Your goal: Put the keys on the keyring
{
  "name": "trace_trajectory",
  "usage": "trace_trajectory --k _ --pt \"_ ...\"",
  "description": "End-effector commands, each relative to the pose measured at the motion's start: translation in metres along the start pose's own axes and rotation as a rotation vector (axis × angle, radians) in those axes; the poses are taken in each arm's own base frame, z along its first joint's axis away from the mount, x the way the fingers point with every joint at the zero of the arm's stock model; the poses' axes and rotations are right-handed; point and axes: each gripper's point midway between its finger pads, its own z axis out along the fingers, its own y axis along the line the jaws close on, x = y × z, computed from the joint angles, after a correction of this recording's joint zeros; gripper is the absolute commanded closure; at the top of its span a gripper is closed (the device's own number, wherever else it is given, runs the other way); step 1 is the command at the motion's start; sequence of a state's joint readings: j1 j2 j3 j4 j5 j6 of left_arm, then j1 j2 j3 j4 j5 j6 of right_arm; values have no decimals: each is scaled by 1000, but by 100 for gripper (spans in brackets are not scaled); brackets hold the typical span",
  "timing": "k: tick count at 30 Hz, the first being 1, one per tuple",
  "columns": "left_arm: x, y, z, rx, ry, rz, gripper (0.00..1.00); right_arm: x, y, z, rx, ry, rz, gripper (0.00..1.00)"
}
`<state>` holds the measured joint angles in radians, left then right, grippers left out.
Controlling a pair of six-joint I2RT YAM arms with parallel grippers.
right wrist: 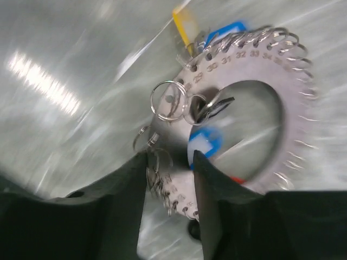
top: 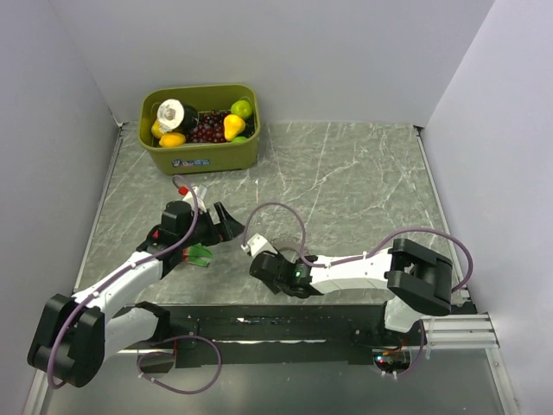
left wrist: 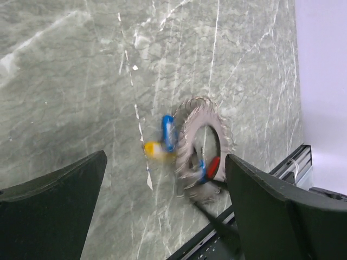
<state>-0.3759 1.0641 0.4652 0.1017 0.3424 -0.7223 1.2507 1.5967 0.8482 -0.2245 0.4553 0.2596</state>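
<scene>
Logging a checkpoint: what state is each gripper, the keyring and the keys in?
Left gripper: open, empty.
Right gripper: opening at rim of grey numbered metal disc keyring.
Yellow, blue, red plastic-headed keys: at the disc; threaded or not, unclear.
Green plastic bin: filled with fruit.

The table (top: pixel 346 173) has a smooth, grey-green, stone-patterned surface with a low sheen. In the right wrist view it reflects streaks of light.

The keyring (right wrist: pixel 255 70) is a flat disc of dull grey metal stamped with numbers. Bright, glossy wire rings (right wrist: pixel 169 100) line its rim.

The keys (left wrist: pixel 168 132) have smooth plastic heads, among them a yellow head (left wrist: pixel 153 150) and a red head (left wrist: pixel 213 167).

The left gripper (left wrist: pixel 165 157) and the right gripper (right wrist: pixel 169 157) have fingers (left wrist: pixel 54 206) of matt black plastic.

The bin (top: pixel 207 157) at the far left corner is smooth olive plastic with a slight gloss.
</scene>
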Motion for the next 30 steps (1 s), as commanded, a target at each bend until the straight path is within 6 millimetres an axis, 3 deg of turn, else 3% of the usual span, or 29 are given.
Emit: trace_trajectory --k 1,6,12,13,14,16,17,20,25,28,30 --pt "-8 -4 0 33 -21 -6 3 27 43 -11 -237 116 45 45" --pt "-10 -2 -1 41 -23 -1 3 27 44 -20 -268 122 49 28" --pt "0 -7 1 100 17 16 4 -6 24 -55 -317 -21 128 11" --pt "1 -8 1 109 19 16 4 -21 10 -63 -326 -76 184 9" --pt "1 -9 1 120 17 22 4 -21 5 -65 -341 -88 211 8" --pt "4 -17 -1 166 26 32 4 -37 -1 -78 -433 -153 292 8" --pt "6 -18 -2 179 32 30 5 -35 -18 -72 -421 -155 348 8" --pt "13 -25 -2 224 57 29 9 -41 -27 -75 -471 -186 395 11" --pt "45 -31 8 263 165 36 21 -41 -20 -66 -579 -156 458 29" --pt "68 -33 16 291 234 51 26 -34 -13 -63 -649 -122 497 31" --pt "85 -31 21 300 286 34 31 -39 -8 -62 -682 -131 509 35"
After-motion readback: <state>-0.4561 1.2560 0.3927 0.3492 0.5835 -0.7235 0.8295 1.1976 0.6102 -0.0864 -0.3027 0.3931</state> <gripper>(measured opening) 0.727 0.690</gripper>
